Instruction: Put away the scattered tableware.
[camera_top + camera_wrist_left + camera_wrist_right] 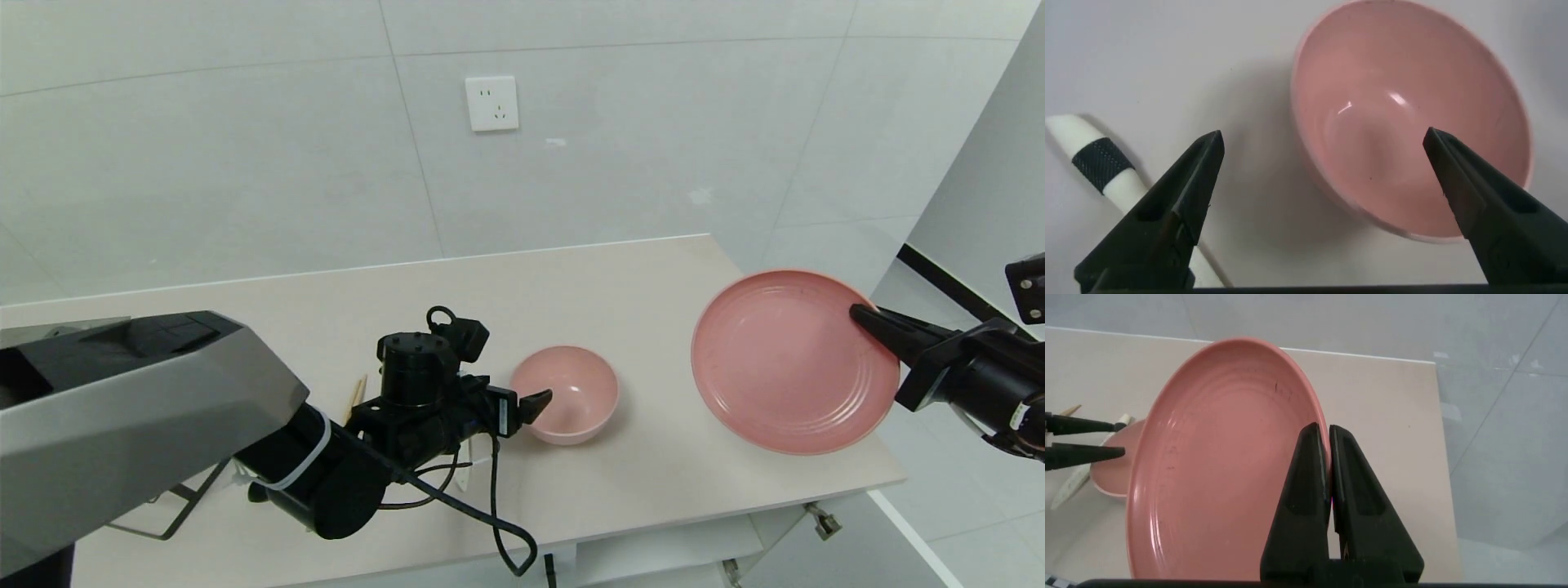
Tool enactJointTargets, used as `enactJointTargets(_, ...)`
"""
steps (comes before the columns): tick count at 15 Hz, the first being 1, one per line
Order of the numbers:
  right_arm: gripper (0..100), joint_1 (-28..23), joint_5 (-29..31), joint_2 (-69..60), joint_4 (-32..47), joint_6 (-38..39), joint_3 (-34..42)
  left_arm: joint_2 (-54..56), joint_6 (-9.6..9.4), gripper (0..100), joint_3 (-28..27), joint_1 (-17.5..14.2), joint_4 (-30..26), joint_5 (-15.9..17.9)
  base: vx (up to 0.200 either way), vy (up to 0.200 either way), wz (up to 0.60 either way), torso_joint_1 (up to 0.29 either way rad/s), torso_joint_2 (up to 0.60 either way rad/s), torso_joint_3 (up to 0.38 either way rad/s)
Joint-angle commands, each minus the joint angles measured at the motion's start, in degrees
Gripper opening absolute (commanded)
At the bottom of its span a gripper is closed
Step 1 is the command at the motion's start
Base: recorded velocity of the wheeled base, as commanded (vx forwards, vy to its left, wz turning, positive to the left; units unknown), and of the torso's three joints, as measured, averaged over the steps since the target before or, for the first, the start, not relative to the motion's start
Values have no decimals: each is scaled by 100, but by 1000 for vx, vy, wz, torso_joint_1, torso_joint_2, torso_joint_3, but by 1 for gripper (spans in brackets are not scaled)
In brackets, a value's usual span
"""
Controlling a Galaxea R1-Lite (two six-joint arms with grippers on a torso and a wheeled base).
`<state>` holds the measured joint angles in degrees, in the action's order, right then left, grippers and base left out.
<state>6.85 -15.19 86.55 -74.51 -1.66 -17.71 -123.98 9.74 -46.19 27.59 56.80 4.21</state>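
The right pincer (859, 314) (1323, 434) was pressed together on the rim of the pink plate (784, 359) (1217, 474), one finger on the plate's ridged face and the other behind it. The plate was tilted with its face turned up toward the robot's head, at the right end of the pale surface (653, 474). Whether its lower edge touched the surface could not be told.

The left pincer (540, 399) (1321, 135) was spread wide and straddled the rim of the pink bowl (571, 392) (1413, 122). One finger sat over the bowl's hollow and the other outside it, above the bare surface. Contact with the rim could not be made out. The bowl stood upright near the middle of the surface, apart from the plate and to its left.

Just beside the bowl, on the side away from the plate, lay a white handle with a black knurled band (1102, 167). Light wooden chopsticks (357, 396) showed behind the left arm. A wire rack (175, 510) stood at the near left of the surface. A white wall socket (491, 104) was set in the grey tiled wall behind
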Motion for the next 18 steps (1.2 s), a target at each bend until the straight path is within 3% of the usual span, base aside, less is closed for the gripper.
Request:
enactJointTargets(1, 0, 0, -2, 2, -2, -1, 49, -171, 2, 100, -110, 1, 7, 1, 0, 0, 0, 0, 0, 0)
enactJointTargets(9, 0, 0, -54, -24, -2, -10, 49, -575, -7, 100, -303, -25, -2, 45, 0, 0, 0, 0, 0, 0)
enactJointTargets(10, 0, 0, -54, -24, -2, -10, 49, -601, -34, 0, -268, -25, -2, 63, 0, 0, 0, 0, 0, 0)
enactJointTargets(13, 0, 0, -54, -33, -2, -10, 49, -592, -280, 0, -233, -60, 77, 107, 0, 0, 0, 0, 0, 0)
enactJointTargets(16, 0, 0, -54, -24, -2, -10, 40, -91, -315, 0, -233, -131, 631, 107, 0, 0, 0, 0, 0, 0)
enactJointTargets(18, 0, 0, -54, -24, -2, -10, 49, 357, -640, 0, -224, -315, 789, 80, 0, 0, 0, 0, 0, 0)
